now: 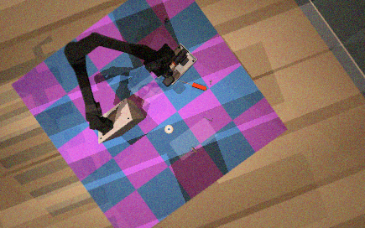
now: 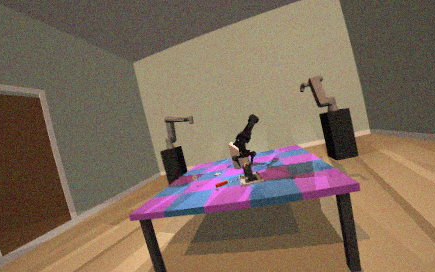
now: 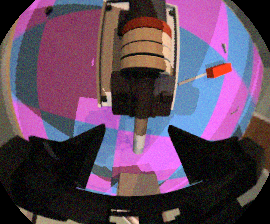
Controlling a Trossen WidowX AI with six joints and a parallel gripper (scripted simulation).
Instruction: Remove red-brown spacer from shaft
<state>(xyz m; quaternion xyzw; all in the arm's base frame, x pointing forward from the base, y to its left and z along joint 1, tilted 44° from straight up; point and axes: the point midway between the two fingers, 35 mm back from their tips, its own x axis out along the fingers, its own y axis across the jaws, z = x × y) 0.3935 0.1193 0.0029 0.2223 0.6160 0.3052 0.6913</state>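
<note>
In the wrist view the shaft fixture sits on a pale baseplate (image 3: 138,50). A dark support block (image 3: 142,92) is nearest to me, and the pale shaft end (image 3: 139,137) sticks out of it toward me. My gripper (image 3: 137,127) is open and empty, with one finger on each side of the shaft end and not touching it. From above, the gripper (image 1: 164,70) hovers at the fixture's (image 1: 182,62) near end.
A small red piece with a thin stem (image 1: 198,86) lies on the mat just right of the fixture; it also shows in the wrist view (image 3: 218,71). A white ring (image 1: 167,131) lies mid-mat. The arm's base (image 1: 120,119) stands to the left.
</note>
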